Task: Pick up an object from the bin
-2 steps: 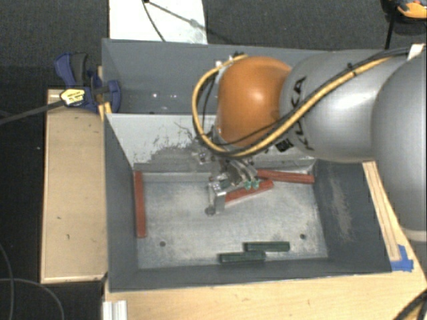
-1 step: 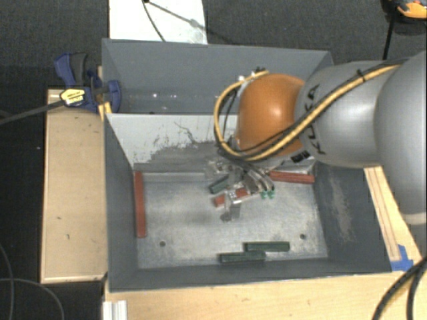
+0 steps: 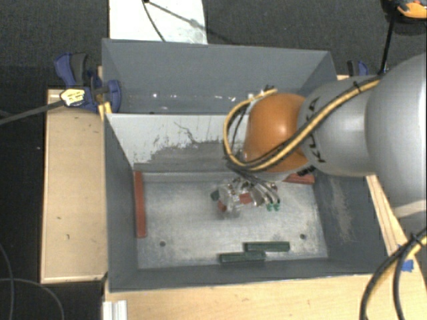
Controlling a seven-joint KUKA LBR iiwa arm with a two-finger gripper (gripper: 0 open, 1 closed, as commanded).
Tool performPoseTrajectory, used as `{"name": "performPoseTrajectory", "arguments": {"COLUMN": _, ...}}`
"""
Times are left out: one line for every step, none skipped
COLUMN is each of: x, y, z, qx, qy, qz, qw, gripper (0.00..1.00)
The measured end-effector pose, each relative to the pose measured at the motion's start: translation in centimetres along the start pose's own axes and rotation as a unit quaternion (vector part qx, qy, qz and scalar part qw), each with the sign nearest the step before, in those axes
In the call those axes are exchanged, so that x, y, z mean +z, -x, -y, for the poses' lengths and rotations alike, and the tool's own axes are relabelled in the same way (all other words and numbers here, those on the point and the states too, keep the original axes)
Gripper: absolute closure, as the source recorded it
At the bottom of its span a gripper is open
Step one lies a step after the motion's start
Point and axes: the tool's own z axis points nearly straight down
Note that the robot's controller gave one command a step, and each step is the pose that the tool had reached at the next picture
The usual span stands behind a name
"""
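My gripper hangs low over the middle of the bin floor, just below the orange cover on the wrist. A small reddish piece shows right at the gripper, and I cannot tell whether it is held or lies underneath. Just to the gripper's right lies a small green thing. Two dark green flat bars lie side by side near the front wall, well apart from the gripper.
A long red-brown bar lies along the foot of the left wall. A red thing peeks out at the back right, mostly hidden by the arm. The arm and its cables cover the right rear of the bin.
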Motion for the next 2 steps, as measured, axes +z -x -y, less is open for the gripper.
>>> {"name": "performPoseTrajectory", "arguments": {"x": 0.0, "y": 0.0, "z": 0.0, "qx": 0.0, "qy": 0.0, "qz": 0.0, "qw": 1.0, "gripper": 1.0}}
{"name": "performPoseTrajectory", "arguments": {"x": -17.3, "y": 0.1, "z": 1.2, "qx": 0.015, "qy": -0.001, "qz": 0.003, "qw": 0.9999, "gripper": 1.0}}
